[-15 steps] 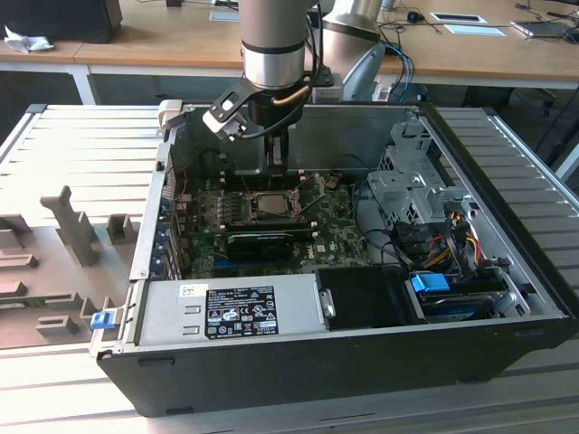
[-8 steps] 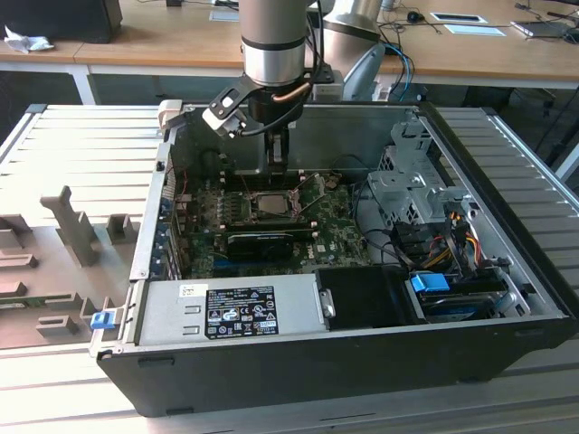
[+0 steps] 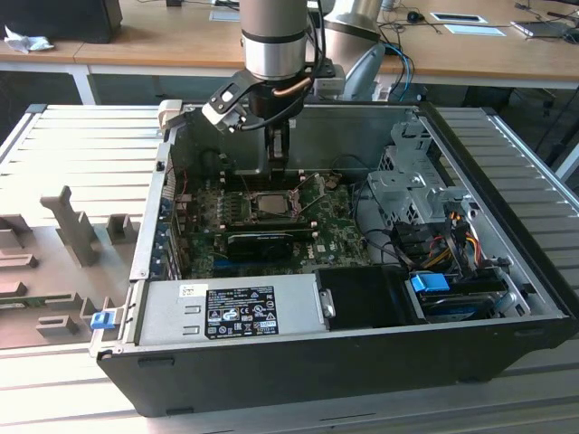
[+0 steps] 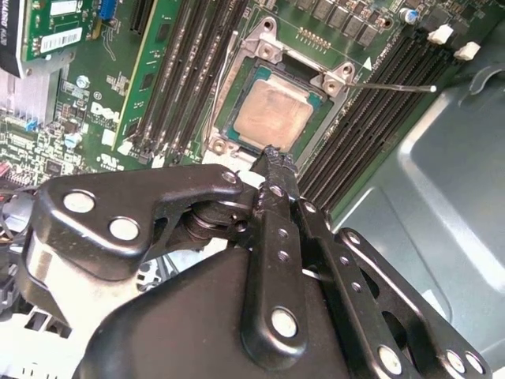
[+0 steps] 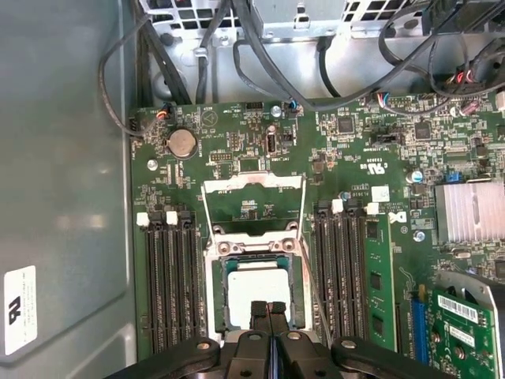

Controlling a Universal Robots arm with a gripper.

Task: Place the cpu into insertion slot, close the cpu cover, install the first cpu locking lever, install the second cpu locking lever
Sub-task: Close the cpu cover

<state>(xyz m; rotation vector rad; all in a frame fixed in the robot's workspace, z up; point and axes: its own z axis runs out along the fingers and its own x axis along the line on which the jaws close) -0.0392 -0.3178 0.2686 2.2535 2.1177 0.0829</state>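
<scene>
The cpu (image 5: 256,294) (image 4: 274,113), a pale square chip, lies flat inside the insertion slot (image 5: 215,294) on the green board; from outside it shows as a pale square (image 3: 271,203). The cpu cover (image 5: 254,182) stands swung back off the socket, with green board visible through its window. A thin wire locking lever (image 4: 394,87) sticks out sideways from the socket, unlatched. My gripper (image 5: 269,309) (image 4: 272,155) hovers just over the socket's edge, with its black fingers pressed together and nothing between them. In the exterior view the gripper (image 3: 279,154) hangs inside the case above the socket.
Black memory slots (image 5: 170,276) flank the socket on both sides. A long black card (image 3: 262,242) lies in front of it, with a power supply (image 3: 231,312) beyond that. A drive cage and cables (image 3: 416,194) fill the exterior view's right. Grey case walls (image 5: 63,174) stand close by.
</scene>
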